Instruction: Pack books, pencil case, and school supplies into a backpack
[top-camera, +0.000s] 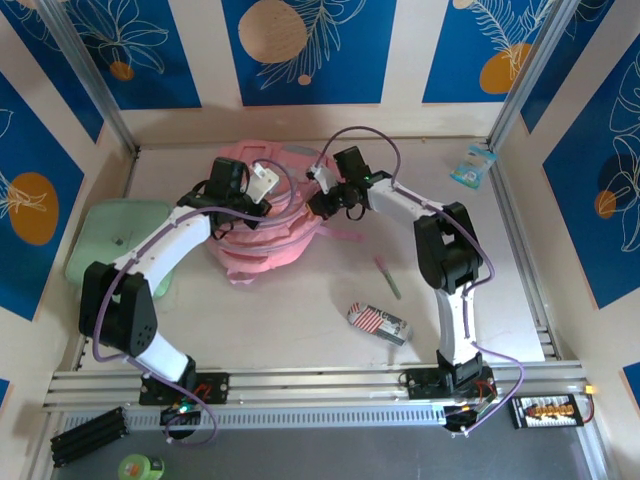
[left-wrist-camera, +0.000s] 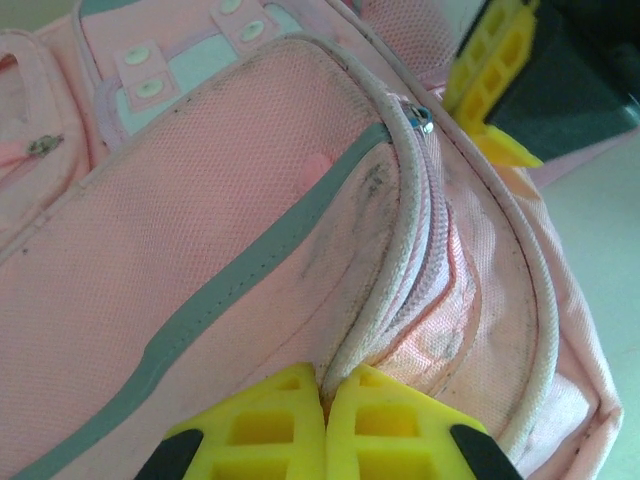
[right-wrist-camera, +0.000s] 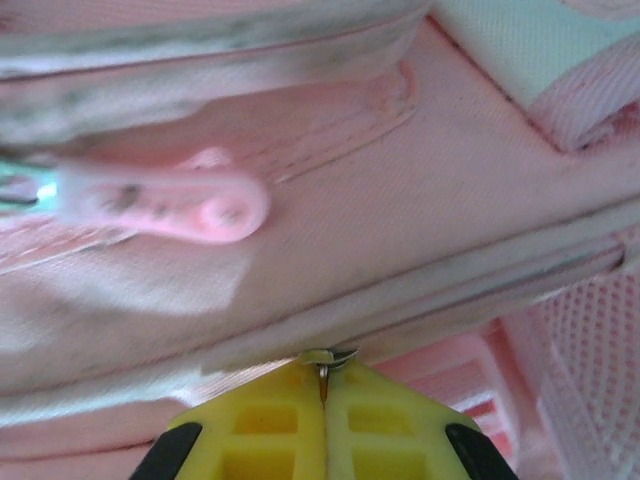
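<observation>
The pink backpack (top-camera: 262, 235) lies in the middle of the table, towards the back. My left gripper (top-camera: 268, 190) is shut on it; in the left wrist view the yellow fingertips (left-wrist-camera: 290, 400) pinch the white piped seam (left-wrist-camera: 385, 290) beside the zipper. My right gripper (top-camera: 318, 195) is shut on a small metal zipper pull (right-wrist-camera: 326, 360) at the backpack's edge. A pink rubber zipper tab (right-wrist-camera: 190, 205) lies just above. The striped pencil case (top-camera: 378, 322) and the green pen (top-camera: 387, 277) lie on the table to the right. The books are out of view.
A mint-green flat case (top-camera: 115, 240) lies at the left, partly under my left arm. A small blue-and-white packet (top-camera: 472, 165) sits at the back right corner. Walls close the table on three sides; a metal rail (top-camera: 320, 380) runs along the front.
</observation>
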